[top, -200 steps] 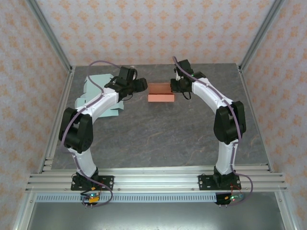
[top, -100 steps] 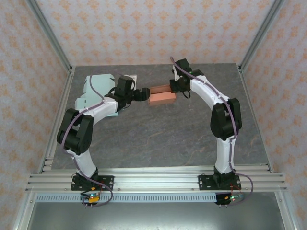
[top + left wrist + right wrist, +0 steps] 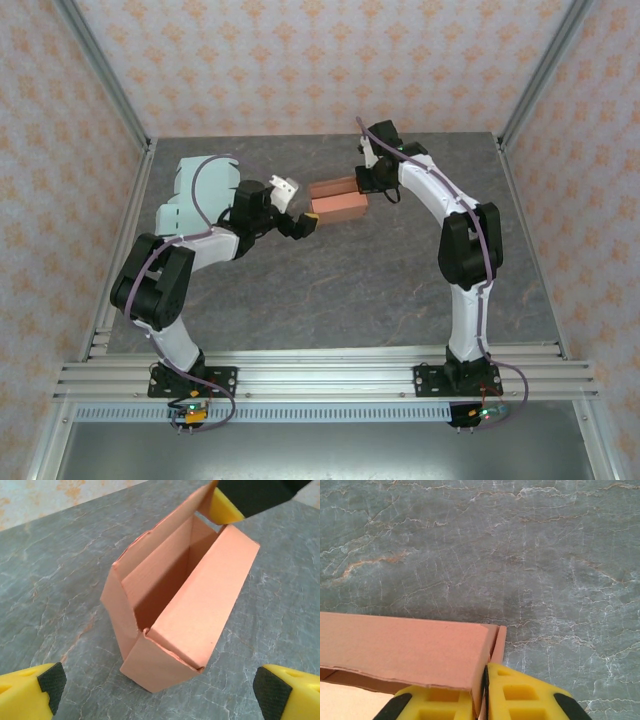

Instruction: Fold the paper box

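Seen from the right wrist, the paper box [image 3: 402, 650] ran off the left and bottom edges, and the right gripper [image 3: 485, 697] was cropped below. The left arm [image 3: 200, 240] hid part of a pale green sheet [image 3: 185, 175].

The top camera sits high above and behind the 2 arm bases. It tilts down and forward, far enough back to take in the whole grey table [image 3: 330, 290], both arms and the patterned walls beyond.

The left wrist camera rides on the left gripper [image 3: 161, 687] and looks along its fingers, slanting down, close on the open end of the orange box [image 3: 175, 605].

The right wrist camera, on the right gripper [image 3: 485, 696], looks steeply down past its own fingers, very near the box's upper edge, onto the table beyond.

All 3 views share the box and the table around it. The left wrist view also catches 1 yellow finger [image 3: 222, 507] of the right gripper at its top edge.
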Available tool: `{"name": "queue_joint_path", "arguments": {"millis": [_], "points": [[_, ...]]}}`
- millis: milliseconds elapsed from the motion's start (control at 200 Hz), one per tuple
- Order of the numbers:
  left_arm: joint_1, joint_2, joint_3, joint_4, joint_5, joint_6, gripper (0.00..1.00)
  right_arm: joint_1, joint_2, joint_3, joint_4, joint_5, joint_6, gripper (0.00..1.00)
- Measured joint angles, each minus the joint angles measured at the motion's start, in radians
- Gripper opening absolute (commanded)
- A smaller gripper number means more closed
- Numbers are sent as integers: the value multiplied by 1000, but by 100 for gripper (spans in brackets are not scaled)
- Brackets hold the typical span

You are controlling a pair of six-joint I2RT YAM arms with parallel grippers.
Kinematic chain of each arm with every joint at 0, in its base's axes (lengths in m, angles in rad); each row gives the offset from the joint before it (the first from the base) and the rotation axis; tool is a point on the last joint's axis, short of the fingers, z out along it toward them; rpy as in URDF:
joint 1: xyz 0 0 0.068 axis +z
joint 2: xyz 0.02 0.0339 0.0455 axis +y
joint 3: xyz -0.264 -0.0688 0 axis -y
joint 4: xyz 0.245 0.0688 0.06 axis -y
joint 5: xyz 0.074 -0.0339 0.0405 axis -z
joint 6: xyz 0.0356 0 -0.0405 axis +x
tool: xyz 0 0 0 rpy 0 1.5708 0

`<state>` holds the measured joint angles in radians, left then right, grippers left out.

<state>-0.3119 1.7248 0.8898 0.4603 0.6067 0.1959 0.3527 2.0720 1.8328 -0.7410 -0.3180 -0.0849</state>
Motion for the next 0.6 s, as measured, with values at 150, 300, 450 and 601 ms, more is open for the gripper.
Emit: {"name": "queue_joint_path", "arguments": {"millis": [150, 300, 450, 601], "points": [[0, 46, 8, 62, 11, 59, 100, 0, 5, 6, -7, -29, -29, 12], [-1, 117, 26, 92, 41, 108, 100, 0, 15, 16, -16, -63, -56, 12], [-28, 150, 47, 93, 44, 155, 98, 0, 16, 19, -30, -84, -71, 12], [-74, 170, 67, 111, 42, 182, 75, 0, 16, 19, -51, -98, -77, 12]]}}
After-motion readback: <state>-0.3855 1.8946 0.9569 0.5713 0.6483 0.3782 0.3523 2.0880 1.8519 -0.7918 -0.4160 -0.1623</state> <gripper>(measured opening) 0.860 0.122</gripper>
